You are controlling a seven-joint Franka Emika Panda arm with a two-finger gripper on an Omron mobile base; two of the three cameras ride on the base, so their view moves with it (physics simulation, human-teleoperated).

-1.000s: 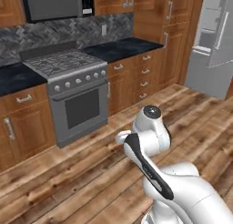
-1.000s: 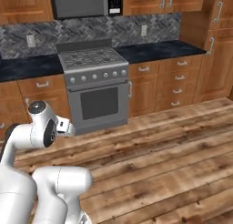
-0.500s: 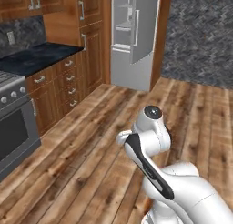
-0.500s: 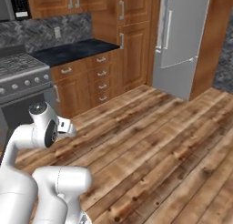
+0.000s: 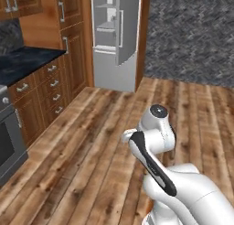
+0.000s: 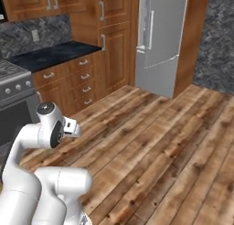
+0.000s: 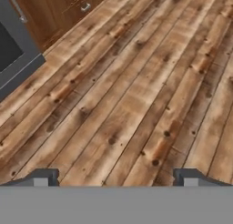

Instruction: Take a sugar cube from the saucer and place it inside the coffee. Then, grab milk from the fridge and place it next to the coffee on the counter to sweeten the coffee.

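Your base has swung round to the right since a second ago, so the whole scene has slid left in both base views: the stove (image 6: 13, 96), which sat left of centre then, is now cut off at the left edge. The fridge (image 5: 115, 41), only a sliver at the right edge a second ago, now stands ahead near centre. The counter (image 6: 55, 55) has shifted left with it.

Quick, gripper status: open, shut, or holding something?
Gripper: open, jaws spread wide, nothing between them; it points down at the bare wooden floor.
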